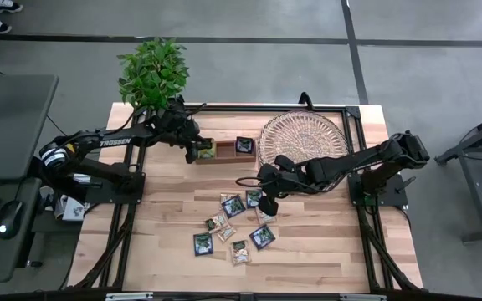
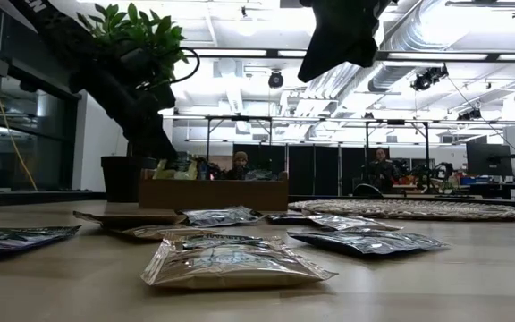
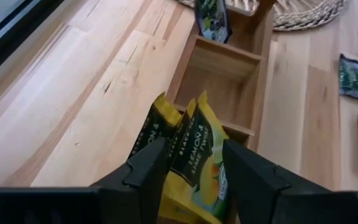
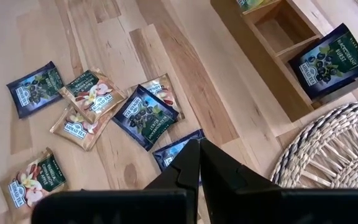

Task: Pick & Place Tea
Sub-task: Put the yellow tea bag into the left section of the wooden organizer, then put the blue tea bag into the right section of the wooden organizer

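Two or three yellow tea sachets [image 3: 199,127] stand upright in the end compartment of the narrow wooden box [image 1: 224,150], between the fingers of my open left gripper [image 3: 192,149], which slants down over that end. A navy sachet [image 3: 213,18] leans in the far compartment, and the middle compartment [image 3: 219,81] is bare. Several navy and beige sachets [image 1: 237,221] lie flat on the table. My right gripper [image 4: 199,163] hangs shut above them with nothing in it, well clear of the table in the low view [image 2: 342,36]. My left gripper stands with one finger [image 3: 148,165] on either side of the yellow sachets, slanting down from the table's left. The sachets rest in the box's compartment. I cannot tell whether either finger touches them.
The round wicker tray [image 1: 304,138] lies at the back, right of the box. A potted plant [image 1: 153,71] stands at the far left corner, behind my left arm. Bare wood lies left of the loose sachets and along the near edge.
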